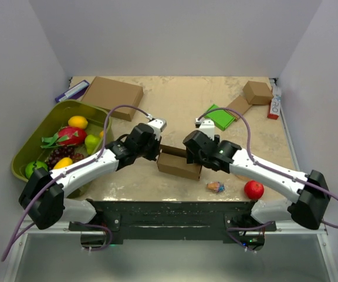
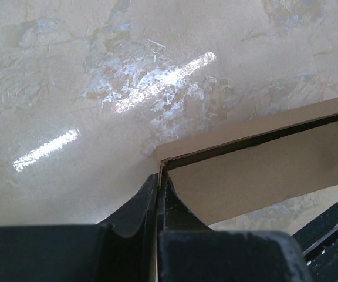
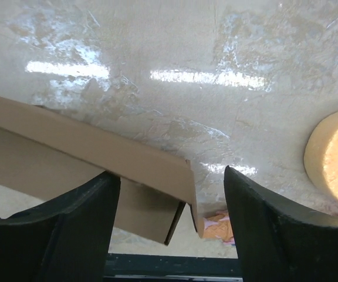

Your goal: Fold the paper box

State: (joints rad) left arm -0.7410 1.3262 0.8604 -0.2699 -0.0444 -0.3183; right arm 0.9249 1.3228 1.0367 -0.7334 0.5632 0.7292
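- Setting: a mottled beige desk [image 1: 175,111] closed in by plain white walls, with a green plastic bin [image 1: 43,124] of toy fruit at its left edge.
- Task thing: the plain brown cardboard paper box [image 1: 179,165], slim and only partly formed, lies at the near middle of the desk, between the two arms. In the left wrist view we see one long wall raised, with a dark gap behind it.
- Left tool [image 2: 159,194]: fully closed, pinching the left end wall of the paper box between its fingers.
- Right tool [image 3: 169,176]: jaws wide apart, straddling the right end corner of the paper box and gripping nothing. We cannot tell whether either finger touches the card.
- Hazard 1: with one end pinned only, we judge that the free right end may spring open, since fresh creases relax; a loose flap shows beneath that corner.
- Hazard 2: a sideways push from the right tool could swing the light box about the left pinch, or buckle the thin wall.
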